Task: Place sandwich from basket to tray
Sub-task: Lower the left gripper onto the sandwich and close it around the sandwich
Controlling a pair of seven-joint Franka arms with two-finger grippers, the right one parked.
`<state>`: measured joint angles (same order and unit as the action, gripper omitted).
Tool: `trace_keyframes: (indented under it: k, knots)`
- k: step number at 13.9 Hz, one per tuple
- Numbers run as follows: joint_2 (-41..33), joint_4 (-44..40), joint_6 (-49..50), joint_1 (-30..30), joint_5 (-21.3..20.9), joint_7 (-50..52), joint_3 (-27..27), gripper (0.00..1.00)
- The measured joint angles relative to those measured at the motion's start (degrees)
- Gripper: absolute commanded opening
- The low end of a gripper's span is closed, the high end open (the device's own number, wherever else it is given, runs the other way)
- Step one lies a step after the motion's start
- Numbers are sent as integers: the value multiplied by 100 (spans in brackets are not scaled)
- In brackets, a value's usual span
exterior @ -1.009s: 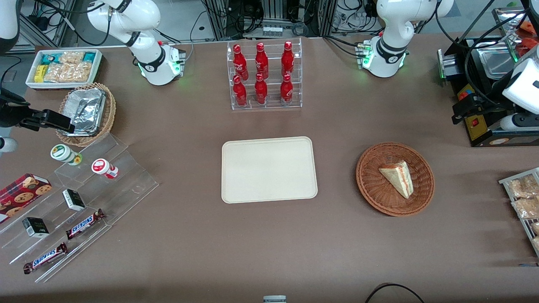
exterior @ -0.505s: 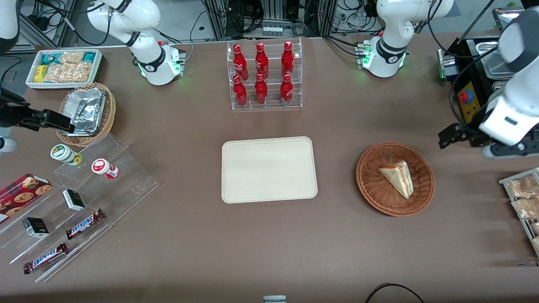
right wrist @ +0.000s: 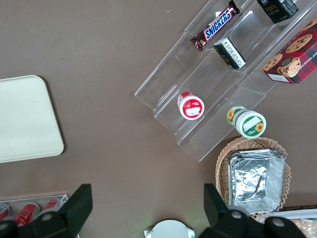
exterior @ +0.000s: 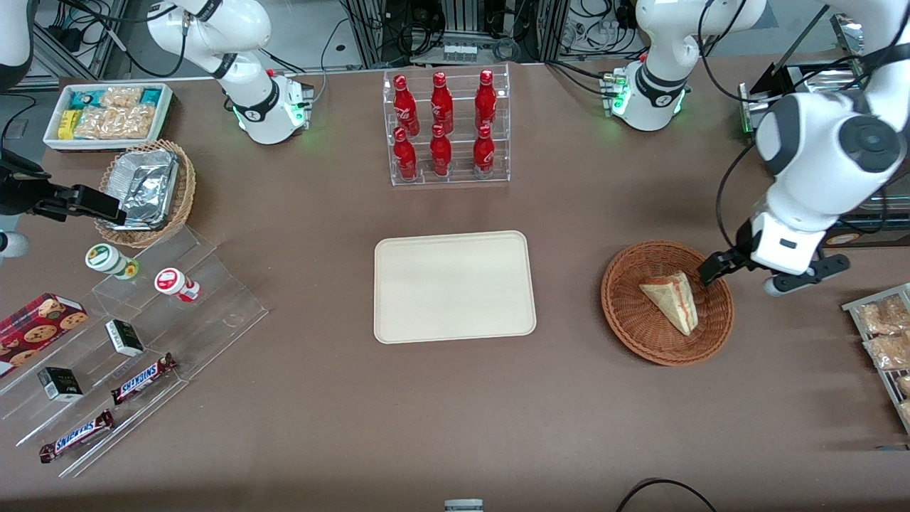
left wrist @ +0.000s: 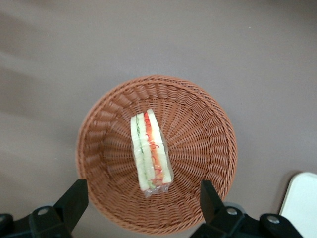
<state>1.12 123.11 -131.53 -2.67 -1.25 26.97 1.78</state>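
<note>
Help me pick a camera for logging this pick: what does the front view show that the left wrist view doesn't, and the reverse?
Only the front view shows the whole tray, the rack of red bottles, and the working arm with its gripper hanging over the basket's rim.

Only the left wrist view shows the sandwich's red and green filling edge-on, with the open fingers spread wide around it.

Both show the sandwich lying in the basket, ungrasped.

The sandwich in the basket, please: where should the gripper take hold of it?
Come from above and close across the two flat bread faces at mid-length. The sandwich stands on edge in the basket, filling upward, and the open gripper hovers above it.
</note>
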Motion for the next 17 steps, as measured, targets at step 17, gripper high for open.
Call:
trace_keyframes:
  k: [17]
  knots:
    - [1171,741,-1551,5,-1,759,169,84]
